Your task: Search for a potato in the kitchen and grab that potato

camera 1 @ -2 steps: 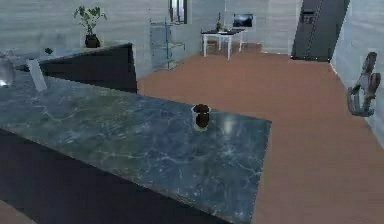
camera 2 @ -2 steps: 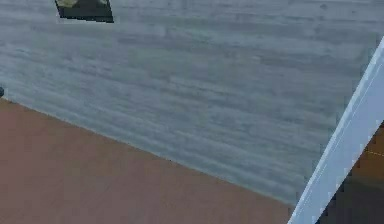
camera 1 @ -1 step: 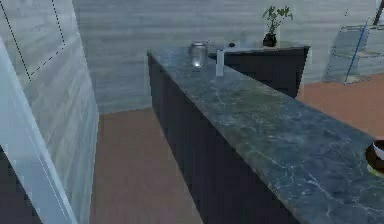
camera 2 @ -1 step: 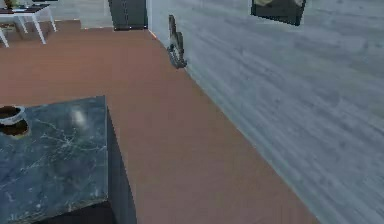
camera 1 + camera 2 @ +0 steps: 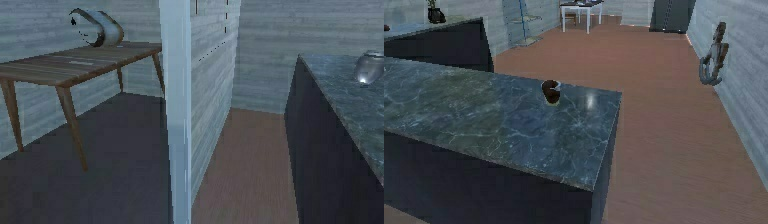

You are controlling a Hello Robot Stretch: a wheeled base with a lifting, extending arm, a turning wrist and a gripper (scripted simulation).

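Small brown rounded lump (image 5: 552, 90), possibly the potato, sat on the dark marbled counter (image 5: 474, 125) near its far edge. If a potato, it was likely firm, fairly heavy, not fragile and prone to roll, so best taken across its middle. State of the pincer could not be told.

- Dark marbled table (image 5: 474, 120) spans the lower left.
- Small brown rounded object (image 5: 552, 91) sits on it, near its far edge.
- Grey statue (image 5: 713, 55) stands at the right-hand wall.
- Reddish wooden floor (image 5: 654, 110) lies between.
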